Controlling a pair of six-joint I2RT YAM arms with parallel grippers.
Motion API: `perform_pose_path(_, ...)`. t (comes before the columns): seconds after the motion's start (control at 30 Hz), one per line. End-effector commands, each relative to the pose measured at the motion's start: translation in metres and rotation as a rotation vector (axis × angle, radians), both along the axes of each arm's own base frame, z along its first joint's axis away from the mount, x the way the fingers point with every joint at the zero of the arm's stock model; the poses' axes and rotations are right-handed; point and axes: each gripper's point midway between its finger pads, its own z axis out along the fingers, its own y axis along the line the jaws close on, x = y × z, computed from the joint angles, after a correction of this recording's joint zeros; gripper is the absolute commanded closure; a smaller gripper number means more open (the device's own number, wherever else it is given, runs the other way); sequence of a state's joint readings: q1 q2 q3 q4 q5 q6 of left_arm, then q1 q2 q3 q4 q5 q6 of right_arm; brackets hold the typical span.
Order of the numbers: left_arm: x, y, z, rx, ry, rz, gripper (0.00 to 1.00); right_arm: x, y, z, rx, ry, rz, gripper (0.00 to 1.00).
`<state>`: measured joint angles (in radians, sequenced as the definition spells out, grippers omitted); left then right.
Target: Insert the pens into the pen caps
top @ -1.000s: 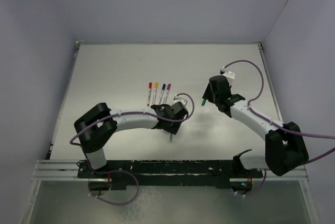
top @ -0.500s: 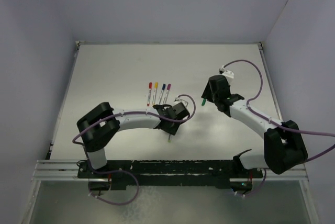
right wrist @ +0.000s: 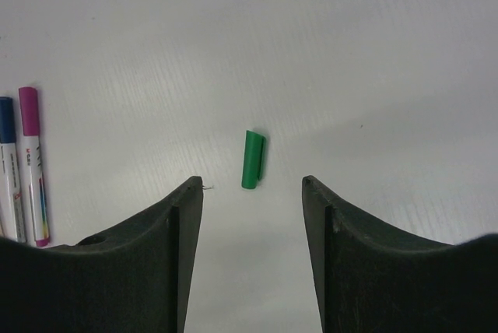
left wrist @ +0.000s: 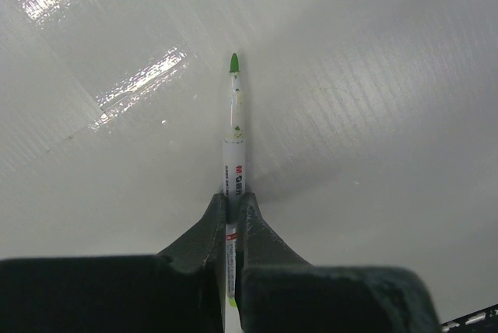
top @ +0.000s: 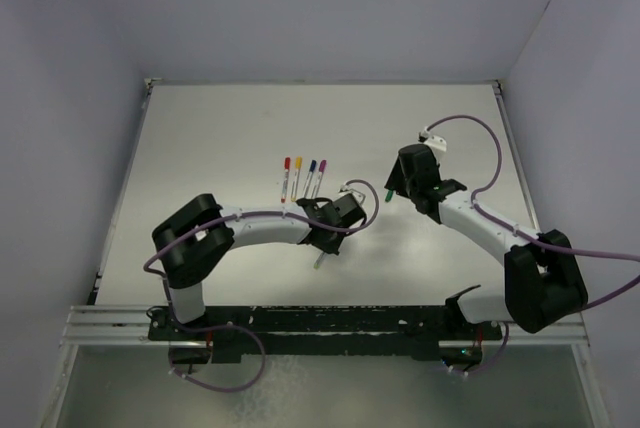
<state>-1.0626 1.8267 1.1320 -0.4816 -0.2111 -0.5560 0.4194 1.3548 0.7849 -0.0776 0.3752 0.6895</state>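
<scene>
Only one bit of print can be made out. On the white barrel of the green-tipped pen [left wrist: 234, 154], red letters running lengthwise look like "M&G", followed by small black characters I can't read. The magenta-capped pen [right wrist: 35, 170] and the blue-capped pen [right wrist: 9, 173] carry tiny red marks, too small to read.

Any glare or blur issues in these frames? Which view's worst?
Left wrist: bright glare streaks on the table upper left, yet the green-tipped pen in the left gripper reads sharp. Right wrist: even light, green cap crisp, soft shade to its right. Top external: flat lighting, no glare, capped pens tiny.
</scene>
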Motion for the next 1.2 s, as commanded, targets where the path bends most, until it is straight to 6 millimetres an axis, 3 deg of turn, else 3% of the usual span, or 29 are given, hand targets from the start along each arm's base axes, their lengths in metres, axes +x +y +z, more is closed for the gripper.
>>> perform_pose_path(0.0, -0.032, 0.027, -0.043, 0.106, 0.142, -0.034, 1.0, -0.004, -0.006, 0.004, -0.01, 0.001, -0.032, 0.44)
perform_pose_path(0.33, -0.031, 0.035, -0.027, 0.13, 0.122, -0.047, 1.0, -0.011, 0.003, -0.02, 0.009, 0.081, -0.005, 0.46)
perform_pose_path(0.53, -0.033, 0.054, -0.032, 0.229, 0.134, -0.036, 0.87, -0.011, 0.006, -0.026, -0.008, 0.107, 0.002, 0.46)
perform_pose_path(0.8, -0.041, 0.064, -0.036, 0.249, 0.158, -0.025, 0.82, -0.01, 0.009, -0.033, -0.017, 0.129, 0.007, 0.46)
perform_pose_path(0.87, -0.042, 0.066, -0.038, 0.255, 0.165, -0.028, 0.84, -0.009, 0.011, -0.034, -0.018, 0.132, 0.01, 0.46)
perform_pose_path(1.0, -0.044, 0.065, -0.041, 0.252, 0.176, -0.039, 1.0, -0.007, 0.011, -0.036, -0.033, 0.141, 0.009, 0.46)
perform_pose_path(1.17, -0.046, 0.064, -0.041, 0.236, 0.179, -0.049, 1.0, -0.002, 0.01, -0.041, -0.066, 0.155, 0.001, 0.47)
